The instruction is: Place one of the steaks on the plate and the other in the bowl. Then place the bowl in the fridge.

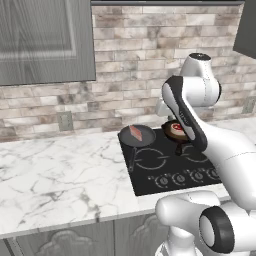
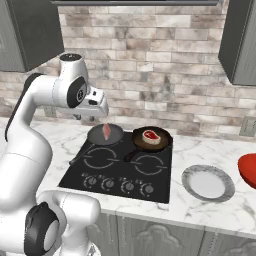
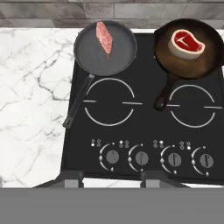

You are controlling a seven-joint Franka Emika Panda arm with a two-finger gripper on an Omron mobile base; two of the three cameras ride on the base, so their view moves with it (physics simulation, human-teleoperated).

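Note:
On the black cooktop (image 3: pixel 144 122), a flat pink steak (image 3: pixel 104 37) lies in a grey frying pan (image 3: pixel 118 57) at the back left. A rounder red steak with a pale fat rim (image 3: pixel 187 43) lies in a dark pan (image 3: pixel 192 65) at the back right. My gripper (image 3: pixel 111 177) hangs high above the cooktop's front edge, open, with nothing between its fingers. The grey plate (image 2: pixel 208 182) sits on the counter right of the cooktop. Beside it, the red bowl (image 2: pixel 248 170) is cut off by the right edge of the picture. The fridge is out of view.
Both pan handles (image 3: pixel 78 103) point toward the front of the cooktop, above a row of knobs (image 3: pixel 142 157). Marble counter (image 1: pixel 60 170) stretches left of the cooktop. Grey cupboards (image 2: pixel 240 40) hang above on both sides, against a brick wall (image 1: pixel 135 75).

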